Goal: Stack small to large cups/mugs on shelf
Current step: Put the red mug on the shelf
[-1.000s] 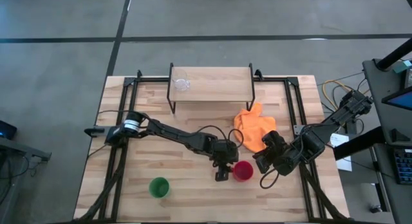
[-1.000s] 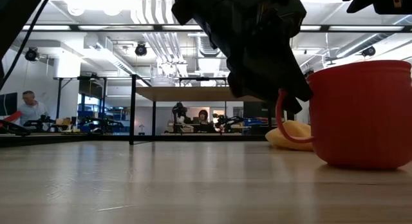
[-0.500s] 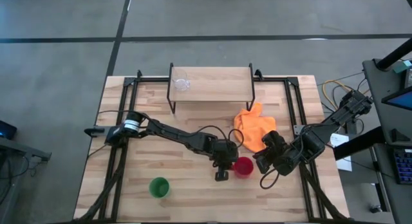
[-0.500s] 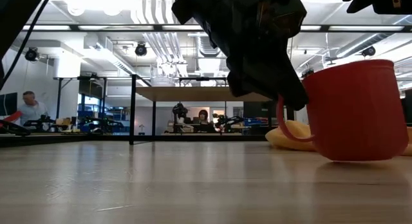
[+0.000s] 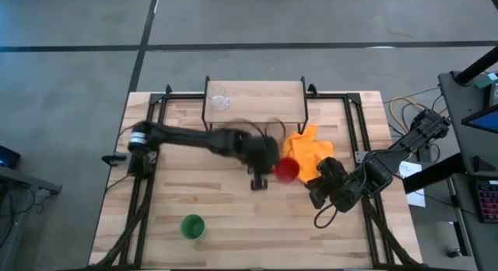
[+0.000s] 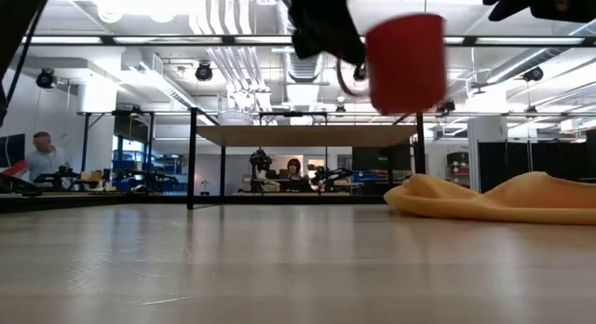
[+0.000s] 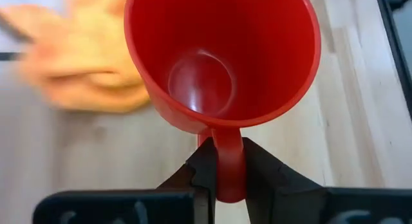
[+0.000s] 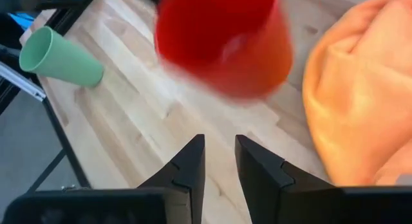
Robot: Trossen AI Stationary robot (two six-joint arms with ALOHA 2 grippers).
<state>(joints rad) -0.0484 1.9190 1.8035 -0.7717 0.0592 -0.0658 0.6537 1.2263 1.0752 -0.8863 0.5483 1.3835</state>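
The red mug [image 5: 285,170] hangs in the air near the table's middle, beside the orange cloth, with my left gripper [image 5: 272,170] shut on its handle; the low view shows the mug [image 6: 405,61] high above the tabletop. A small clear cup [image 5: 219,100] stands on the left end of the shelf [image 5: 261,107] at the table's far side. The green cup [image 5: 192,226] stands on its base near the front edge. My right gripper [image 5: 317,195] waits partly open and well above the table at the right of the mug, nothing between its fingers [image 8: 193,159]. My left gripper pinches the mug's handle [image 7: 226,143] between its two fingers [image 7: 203,169], one on each flat side of the loop. The fingers come slanting down from the table's left. The mug hangs upright, mouth up, lifted clear of the table.
The crumpled orange cloth [image 5: 307,153] lies right of the mug, between the shelf and my right gripper. Black metal rails [image 5: 354,123] run along the table's left and right sides. Bare wood lies between the green cup and the shelf.
The red mug stood on the table a second ago, then tipped a little, and now hangs clear of it. My left gripper has risen with it and gone toward the far edge, nearer the orange cloth and the shelf.
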